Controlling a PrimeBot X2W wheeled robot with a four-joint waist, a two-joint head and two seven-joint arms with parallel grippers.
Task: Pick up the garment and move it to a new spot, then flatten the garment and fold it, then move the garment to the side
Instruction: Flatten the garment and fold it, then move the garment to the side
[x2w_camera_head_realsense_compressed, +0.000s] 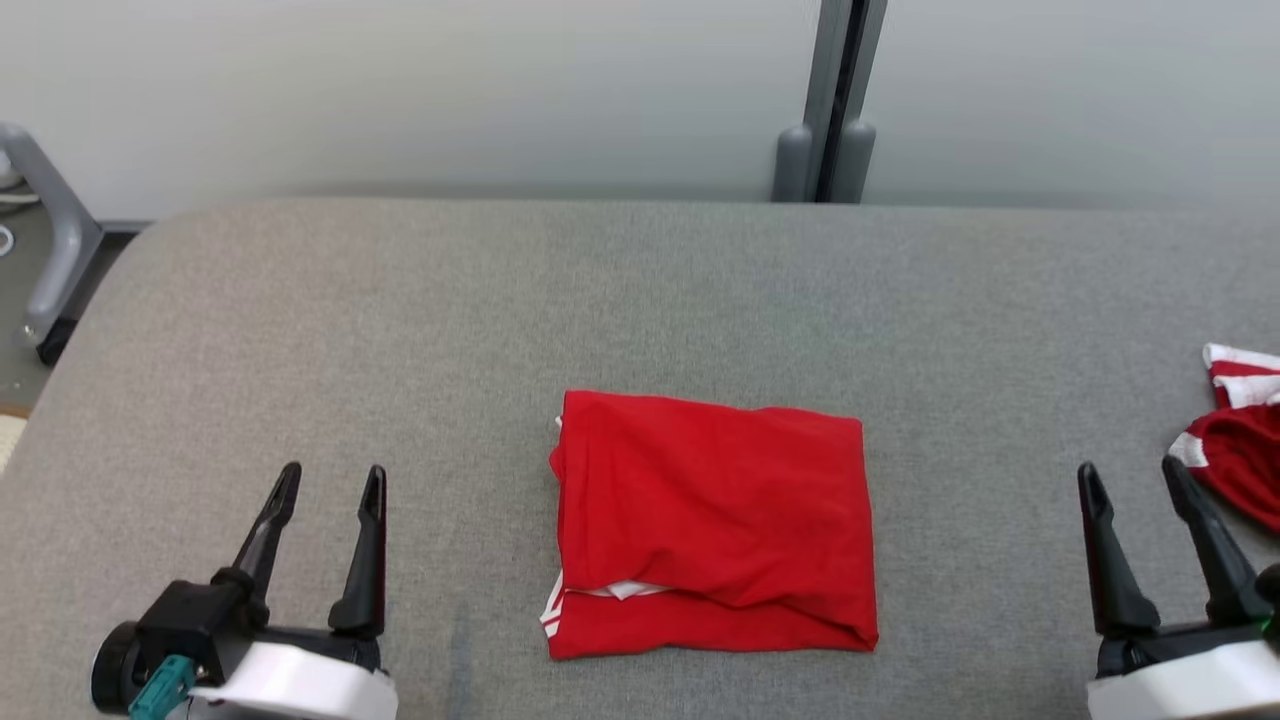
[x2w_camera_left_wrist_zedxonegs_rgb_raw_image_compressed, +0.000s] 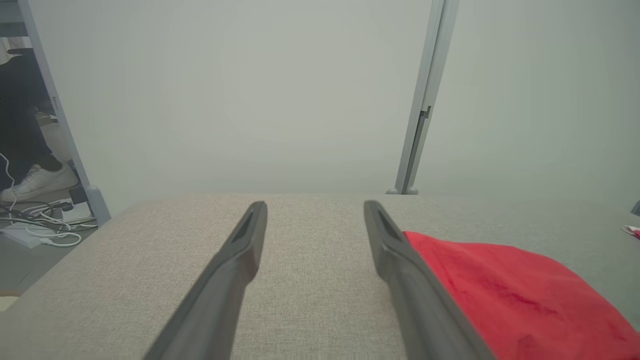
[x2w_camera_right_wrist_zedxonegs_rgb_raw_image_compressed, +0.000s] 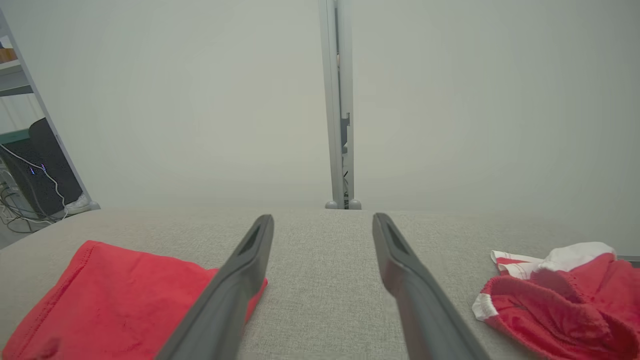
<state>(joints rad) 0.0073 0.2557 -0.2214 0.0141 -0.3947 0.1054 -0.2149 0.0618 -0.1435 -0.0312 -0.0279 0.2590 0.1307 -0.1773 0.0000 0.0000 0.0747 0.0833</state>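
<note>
Red garment (x2w_camera_head_realsense_compressed: 710, 520) (folded), long axis seemingly crosswise, left fingers (x2w_camera_head_realsense_compressed: 366, 550), right fingers (x2w_camera_head_realsense_compressed: 1107, 560) spread

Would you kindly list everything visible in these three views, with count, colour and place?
folded garment: one, red with white trim, centre of the table.
crumpled garment: one, red and white, table's right edge.
table: one, grey fabric top, under both garments.
post: one, grey, behind the table against the pale wall.
cables: several, white, on the floor left of the table.
shoe: one, white, on a person's foot beside the cables.
left gripper: one, dark fingers, lower left, open and empty.
right gripper: one, dark fingers, lower right, open and empty.
</note>
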